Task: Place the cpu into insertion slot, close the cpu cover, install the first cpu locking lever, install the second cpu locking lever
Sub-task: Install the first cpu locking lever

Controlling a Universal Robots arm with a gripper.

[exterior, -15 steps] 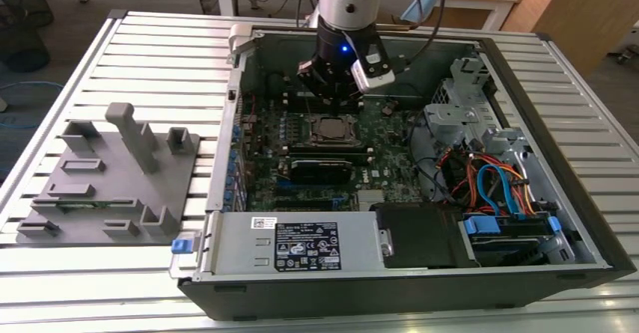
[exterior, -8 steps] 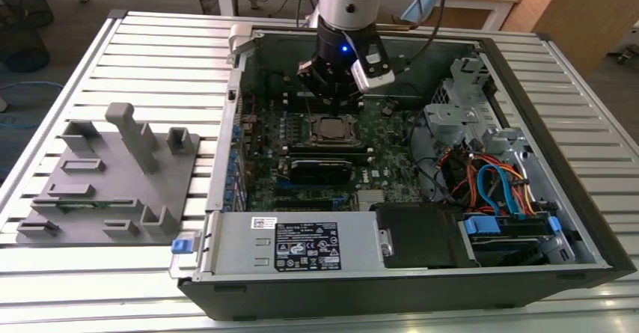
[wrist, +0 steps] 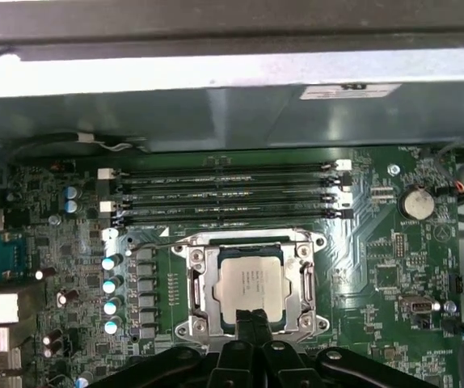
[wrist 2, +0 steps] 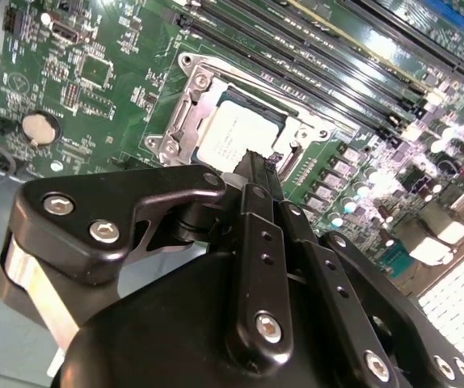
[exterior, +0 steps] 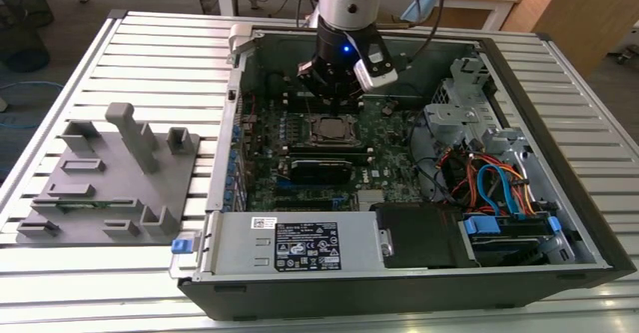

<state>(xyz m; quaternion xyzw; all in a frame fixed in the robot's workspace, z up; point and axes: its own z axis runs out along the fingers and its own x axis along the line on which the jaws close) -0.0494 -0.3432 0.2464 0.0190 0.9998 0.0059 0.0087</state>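
While the arm (exterior: 348, 4) is hanging over the open computer case (exterior: 569, 221) on the slatted table (exterior: 160, 41), the gripper (wrist: 252, 317) is pointing down at the motherboard (wrist: 377, 267), fingers pressed together with nothing between them. The tips are sitting right over the cpu in the insertion slot (wrist: 185, 326), between the memory slots (wrist: 224, 194) on both sides; touching or just above, can't tell. The cpu (wrist: 250, 281) is lying flat in that slot, silver top showing. The cpu cover (wrist: 202, 283) is looking folded down around it, framing the chip. Levers too small to judge. In the second wrist view the fingertips (wrist 2: 252, 174) are overlapping the chip's near edge. A coin battery (wrist: 417, 204) is sitting well apart on the board. A grey fixture block (exterior: 110, 176) is standing on the table, at the exterior view's left of the case.
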